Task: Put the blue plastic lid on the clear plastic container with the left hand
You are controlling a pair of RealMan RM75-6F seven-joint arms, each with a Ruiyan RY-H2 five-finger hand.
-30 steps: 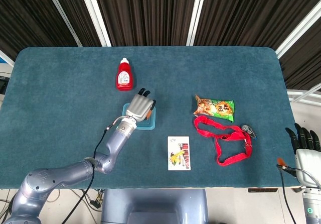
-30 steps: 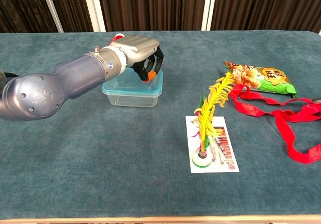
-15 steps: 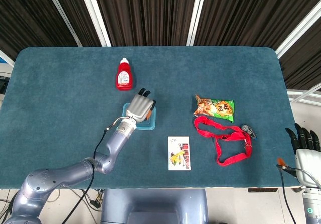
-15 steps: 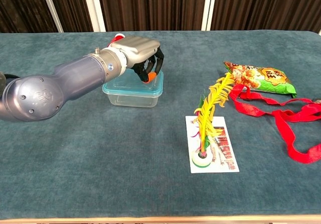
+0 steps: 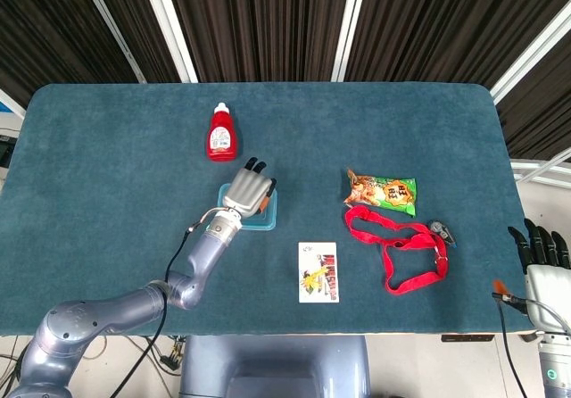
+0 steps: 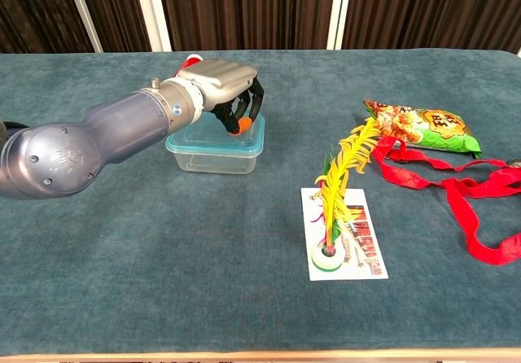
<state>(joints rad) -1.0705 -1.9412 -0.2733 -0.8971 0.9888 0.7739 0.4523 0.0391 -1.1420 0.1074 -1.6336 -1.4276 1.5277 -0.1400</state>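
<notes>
The blue plastic lid [image 6: 254, 133] already lies on the clear plastic container [image 6: 216, 155], near the middle of your worktop [image 5: 107, 166]. Your left robot hand [image 6: 224, 89] arches over it with fingers curled down, holding nothing. The red bottle [image 5: 221, 132] lies just behind; the front is free. Since a second ago, almost nothing has moved. Your right robot hand [image 5: 540, 248] hangs with fingers straight beyond the worktop's edge.

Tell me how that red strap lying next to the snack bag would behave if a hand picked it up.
The red strap would likely go limp: it lies in loose, flat loops on the table, so it looks like soft webbing. It is probably light. Its metal clip at one end would likely dangle and swing. One loop lies by the snack bag and may drag it.
</notes>
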